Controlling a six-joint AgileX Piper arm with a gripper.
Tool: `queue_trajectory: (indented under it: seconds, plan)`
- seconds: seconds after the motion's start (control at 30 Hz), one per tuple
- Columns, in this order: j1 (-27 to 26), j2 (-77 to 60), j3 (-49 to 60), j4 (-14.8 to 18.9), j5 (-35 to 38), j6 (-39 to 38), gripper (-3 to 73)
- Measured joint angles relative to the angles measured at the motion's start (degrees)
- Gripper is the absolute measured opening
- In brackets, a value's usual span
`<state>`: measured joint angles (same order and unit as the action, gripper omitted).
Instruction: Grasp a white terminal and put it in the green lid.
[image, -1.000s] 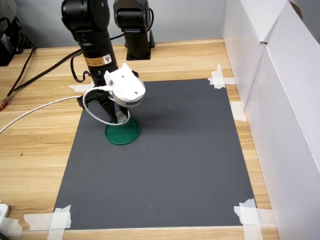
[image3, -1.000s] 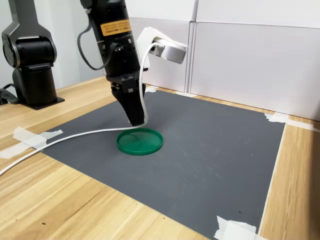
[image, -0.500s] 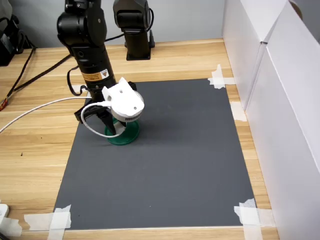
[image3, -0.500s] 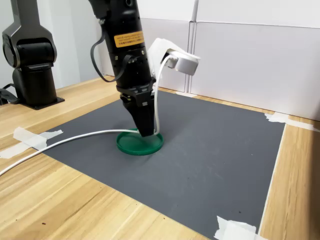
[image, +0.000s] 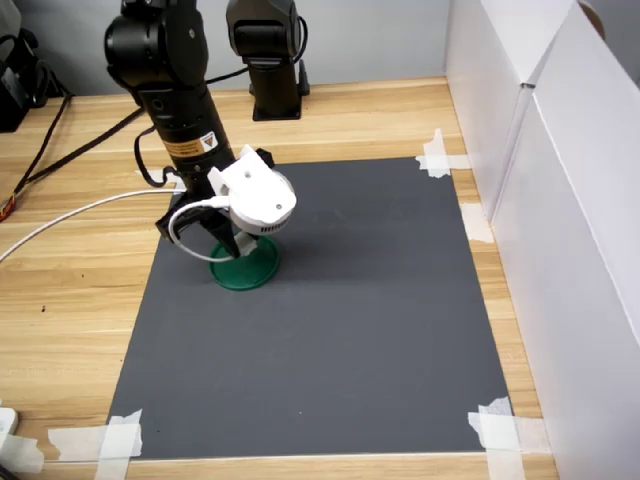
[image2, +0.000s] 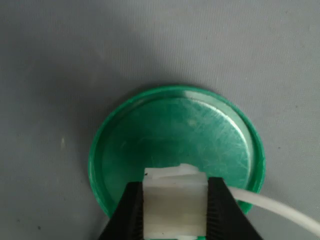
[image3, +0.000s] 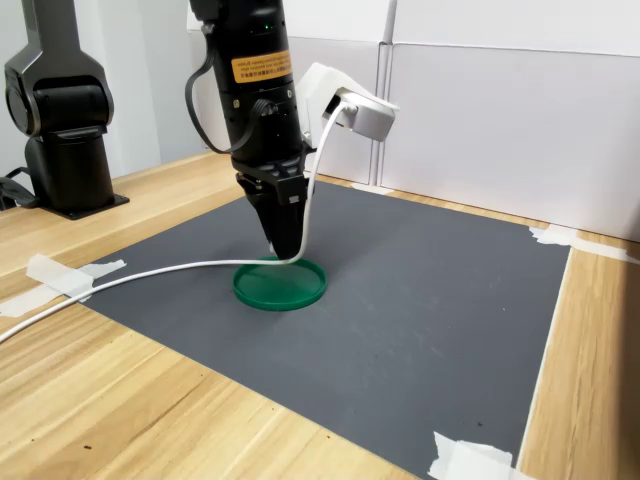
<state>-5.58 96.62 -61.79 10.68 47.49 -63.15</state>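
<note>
In the wrist view my gripper (image2: 175, 184) is shut on the white terminal (image2: 174, 207), a small white block squeezed between the two black fingers (image2: 131, 212). It hangs just over the near rim of the green lid (image2: 175, 140), whose inside is bare. In both exterior views the gripper (image: 229, 246) (image3: 286, 250) points steeply down over the green lid (image: 247, 270) (image3: 281, 285) on the dark mat. The terminal itself is small but can be made out in the first.
A white cable (image3: 130, 280) trails from the wrist camera housing (image: 255, 198) across the mat (image: 340, 330). A second black arm base (image: 268, 50) stands behind. White partition walls (image: 560, 200) line the first exterior view's right. Tape strips (image: 100, 440) hold the mat's corners.
The arm dipped lower over the lid half a second ago. It has since risen a little and drawn back slightly, with the terminal still between the fingers.
</note>
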Motion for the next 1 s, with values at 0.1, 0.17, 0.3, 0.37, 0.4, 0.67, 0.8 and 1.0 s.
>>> queue_trajectory:
  seconds: [0.1, 0.17, 0.3, 0.37, 0.4, 0.67, 0.8, 1.0]
  plan:
    - [0.0, 0.0, 0.0, -0.34, 0.76, -0.82, 29.0]
    - [0.0, 0.0, 0.0, -0.34, 0.82, -0.93, 32.2]
    - [0.0, 0.0, 0.0, -0.39, 0.82, -1.06, 43.1]
    - [0.0, 0.0, 0.0, -0.45, 0.82, -1.06, 46.6]
    - [0.0, 0.02, 0.0, -0.45, 0.82, -1.11, 47.8]
    - [0.0, -0.42, 0.0, 1.1, 0.82, -1.11, 49.6]
    - [0.0, -2.83, 0.0, 3.36, 0.82, -1.18, 49.5]
    - [0.0, -6.54, 0.0, 5.52, 0.86, -1.18, 47.7]
